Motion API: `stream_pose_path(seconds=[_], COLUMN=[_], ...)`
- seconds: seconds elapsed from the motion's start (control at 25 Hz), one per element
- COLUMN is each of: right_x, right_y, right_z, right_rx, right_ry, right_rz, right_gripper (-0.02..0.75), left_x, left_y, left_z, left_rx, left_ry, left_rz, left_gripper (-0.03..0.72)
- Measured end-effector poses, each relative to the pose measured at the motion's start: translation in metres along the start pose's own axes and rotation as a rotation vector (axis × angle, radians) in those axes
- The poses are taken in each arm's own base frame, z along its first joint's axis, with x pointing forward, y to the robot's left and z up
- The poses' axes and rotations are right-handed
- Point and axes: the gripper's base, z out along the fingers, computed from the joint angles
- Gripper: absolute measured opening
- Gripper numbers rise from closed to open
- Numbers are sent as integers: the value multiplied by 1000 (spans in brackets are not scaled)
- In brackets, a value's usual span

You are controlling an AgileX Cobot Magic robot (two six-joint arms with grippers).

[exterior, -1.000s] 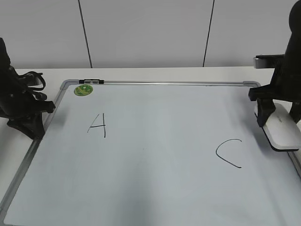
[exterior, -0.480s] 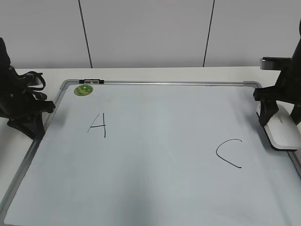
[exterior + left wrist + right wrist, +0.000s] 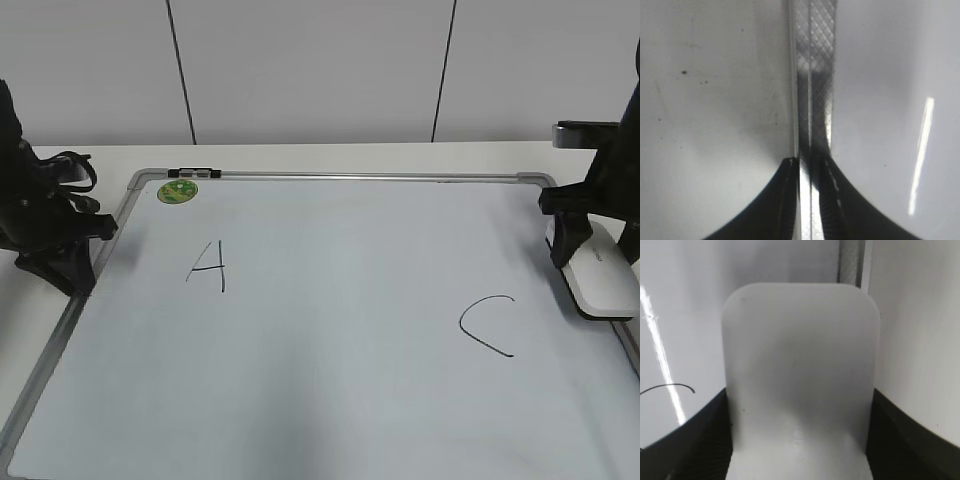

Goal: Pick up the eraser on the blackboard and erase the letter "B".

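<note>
My right jaws (image 3: 800,440) stand spread on either side of the eraser (image 3: 799,375), one dark finger (image 3: 690,440) flanking each long edge; whether they press on it or merely bracket it I cannot tell. The eraser (image 3: 600,280) lies at the right edge of the blackboard (image 3: 330,330), by the grey frame, just right of the black "C" (image 3: 487,325). The black "A" (image 3: 208,266) sits well apart on the left, below the round green sticker (image 3: 177,191). No "B" shows between them, only pale board. My left jaws (image 3: 807,200) are drawn nearly together, with the board's left frame rail (image 3: 814,75) held between them, beside the white surface (image 3: 705,100).
</note>
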Motion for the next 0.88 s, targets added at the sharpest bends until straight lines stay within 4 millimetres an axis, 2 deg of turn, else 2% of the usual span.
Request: stream_pose_path(seconds=[0.52,0.88], right_x=[-7,-10], right_y=[-1,-2], right_z=[0,28], right_rx=[1,1], right_ry=[-75,-9], right_rz=[0,2], right_gripper=[515,515], left_x=[0,0], left_y=[0,0], left_z=[0,0], left_rx=[-2,-2], left_ry=[0,0], left_rz=[1,1], left_gripper=[108,108])
